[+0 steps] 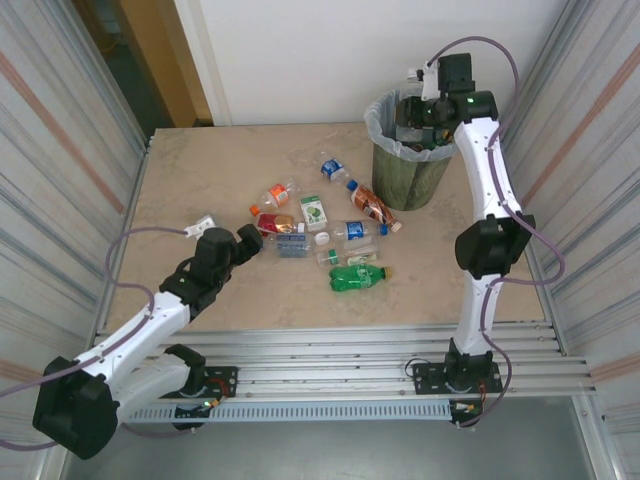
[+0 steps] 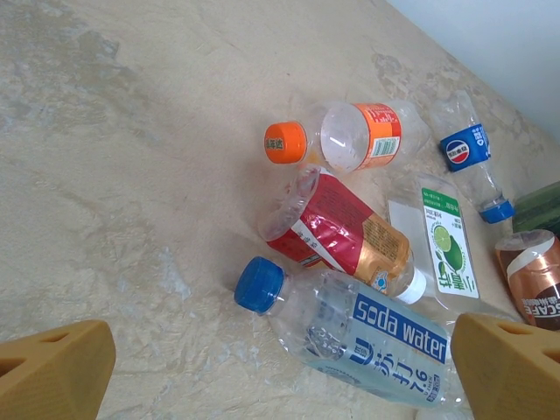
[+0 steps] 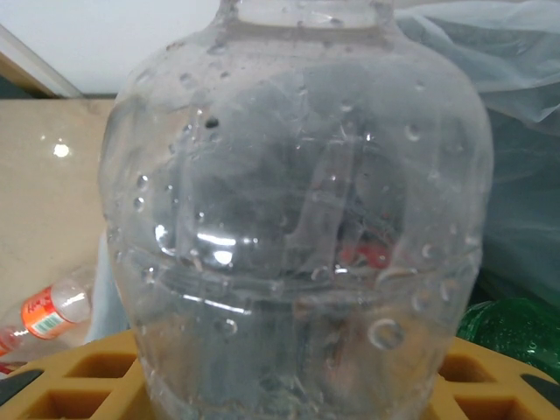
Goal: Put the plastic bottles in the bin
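Nearest the bases, the left tool [image 1: 247, 244] hangs spread wide and empty over a blue-capped soda-water bottle [image 2: 367, 337] at the near-left edge of the plastic bottles [image 1: 312, 212], which lie scattered on their sides across the middle of the desk [image 1: 200, 180]. Farther back, the right tool [image 1: 412, 122] is clenched around a clear bottle [image 3: 297, 227] beaded with droplets. It holds that bottle at the open mouth of the bin [image 1: 410, 180], which stands at the desk's far right.

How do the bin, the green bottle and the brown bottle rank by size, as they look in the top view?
1. bin: by far the largest.
2. green bottle and brown bottle: they look about alike, so I do not rank them.
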Action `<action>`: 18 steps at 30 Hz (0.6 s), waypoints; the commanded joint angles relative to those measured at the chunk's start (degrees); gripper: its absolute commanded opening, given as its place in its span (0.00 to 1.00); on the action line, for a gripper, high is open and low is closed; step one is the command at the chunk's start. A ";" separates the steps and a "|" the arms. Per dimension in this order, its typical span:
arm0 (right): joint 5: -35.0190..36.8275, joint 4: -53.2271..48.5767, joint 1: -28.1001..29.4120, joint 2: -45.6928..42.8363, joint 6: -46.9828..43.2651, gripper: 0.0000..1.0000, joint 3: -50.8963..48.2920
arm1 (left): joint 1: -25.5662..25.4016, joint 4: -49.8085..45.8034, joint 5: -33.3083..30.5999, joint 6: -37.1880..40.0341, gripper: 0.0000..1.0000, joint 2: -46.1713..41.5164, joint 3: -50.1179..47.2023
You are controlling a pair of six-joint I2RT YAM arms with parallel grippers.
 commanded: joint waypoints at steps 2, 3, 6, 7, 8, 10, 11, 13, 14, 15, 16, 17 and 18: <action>1.22 -1.57 -0.32 2.13 -2.83 0.37 2.16 | 0.59 1.11 -0.08 0.75 0.99 0.16 1.68; 1.35 -1.82 -0.33 2.41 -3.01 0.37 2.16 | 0.55 1.12 -0.05 0.77 0.99 0.19 1.66; 2.00 -2.71 -0.24 3.33 -3.26 0.38 2.19 | 0.55 1.17 -0.06 0.77 0.99 0.22 1.71; 2.23 -3.12 -0.25 3.51 -3.40 0.38 2.17 | 0.59 1.15 -0.04 0.72 0.99 0.24 1.69; 2.36 -3.36 -0.22 3.70 -3.49 0.38 2.12 | 0.57 1.13 0.03 0.73 0.99 0.15 1.71; 2.48 -3.91 -0.24 3.93 -3.80 0.39 2.11 | 0.59 1.07 0.02 0.71 0.99 0.18 1.67; 2.63 -4.07 -0.11 4.04 -3.87 0.39 2.14 | 0.59 1.04 0.13 0.77 0.99 0.23 1.69; 2.47 -4.38 -0.12 4.08 -4.21 0.43 2.11 | 0.59 1.05 0.16 0.62 0.99 0.16 1.59; 2.45 -4.43 -0.12 4.04 -4.32 0.46 2.13 | 0.59 1.03 0.17 0.59 0.99 0.17 1.61; 2.55 -4.51 -0.07 3.92 -4.42 0.50 2.17 | 0.59 0.99 0.19 0.59 0.98 0.20 1.63; 2.63 -4.54 -0.06 3.87 -4.52 0.55 2.19 | 0.59 0.96 0.21 0.56 0.99 0.19 1.61; 2.63 -4.54 -0.06 3.78 -4.60 0.58 2.15 | 0.59 0.94 0.19 0.61 0.98 0.30 1.60; 2.63 -4.52 -0.02 3.73 -4.61 0.62 2.14 | 0.67 0.91 0.18 0.58 0.99 0.25 1.71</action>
